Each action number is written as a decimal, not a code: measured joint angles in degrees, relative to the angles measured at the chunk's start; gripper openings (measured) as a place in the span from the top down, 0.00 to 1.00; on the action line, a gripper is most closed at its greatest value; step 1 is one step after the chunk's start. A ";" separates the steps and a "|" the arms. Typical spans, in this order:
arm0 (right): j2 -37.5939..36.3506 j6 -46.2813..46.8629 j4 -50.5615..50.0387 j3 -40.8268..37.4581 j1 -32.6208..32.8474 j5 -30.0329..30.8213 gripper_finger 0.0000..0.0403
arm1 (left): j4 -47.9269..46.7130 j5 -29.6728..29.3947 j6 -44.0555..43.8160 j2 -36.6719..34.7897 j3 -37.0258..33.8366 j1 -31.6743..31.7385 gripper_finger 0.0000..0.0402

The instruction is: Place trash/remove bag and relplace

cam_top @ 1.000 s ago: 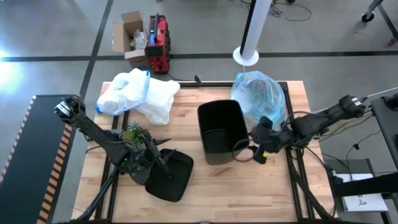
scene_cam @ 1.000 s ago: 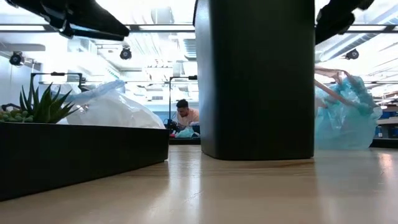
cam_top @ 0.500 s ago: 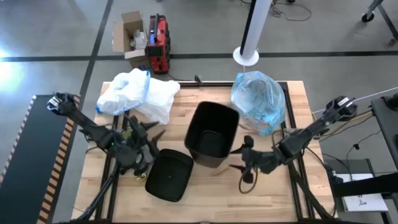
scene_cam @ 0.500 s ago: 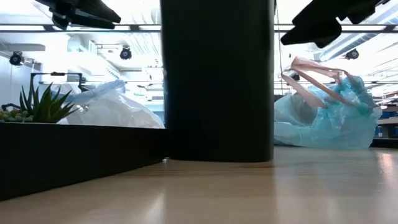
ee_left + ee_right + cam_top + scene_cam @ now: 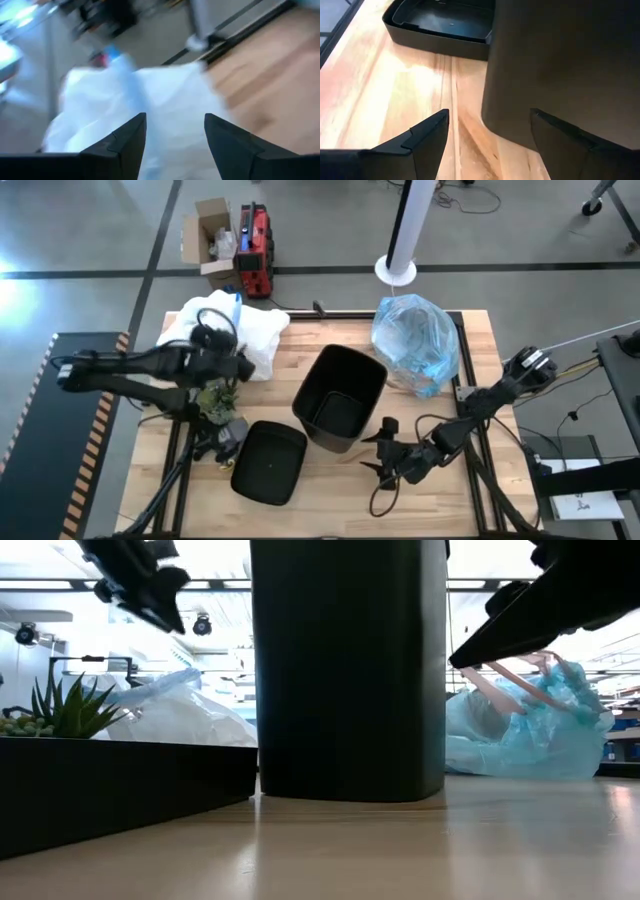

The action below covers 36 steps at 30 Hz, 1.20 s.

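Right claw [image 5: 378, 458] open beside black bin [image 5: 340, 398]

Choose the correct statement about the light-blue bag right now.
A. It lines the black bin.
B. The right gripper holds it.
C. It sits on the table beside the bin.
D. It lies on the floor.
C: the light-blue bag rests on the table next to the black bin, touched by neither gripper.

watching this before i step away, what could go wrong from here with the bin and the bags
1. The right gripper sits open, low beside the bin; a push could tip or slide it into the lid next to it.
2. The left gripper is open over the white bag, not the blue bag; it may grab the wrong one.
3. The plant lies under the left arm and could get swept.
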 joint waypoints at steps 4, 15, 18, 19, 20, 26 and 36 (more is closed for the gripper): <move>0.99 0.04 0.02 0.00 -0.02 -0.02 0.33 | -4.41 4.35 0.18 2.18 0.32 7.93 0.56; -0.16 0.09 1.27 0.00 -0.04 -0.09 0.32 | -3.58 5.71 5.35 10.15 -1.07 22.30 0.64; -0.19 0.09 1.29 0.00 -0.04 -0.11 0.34 | -2.43 5.93 8.52 12.07 -1.09 23.93 0.66; -0.19 0.09 1.26 0.00 -0.04 -0.11 0.34 | -1.88 6.71 9.88 12.56 -1.09 24.17 0.68; -0.19 0.09 1.29 0.00 -0.04 -0.10 0.35 | -1.19 8.42 11.18 12.95 -1.09 24.32 0.70; -0.19 0.16 1.26 0.00 -0.04 -0.11 0.37 | 5.15 21.34 16.37 14.45 -1.09 24.40 0.89; -0.19 0.24 1.26 0.01 -0.04 -0.10 0.41 | 5.30 21.23 19.14 13.17 0.46 24.47 1.00</move>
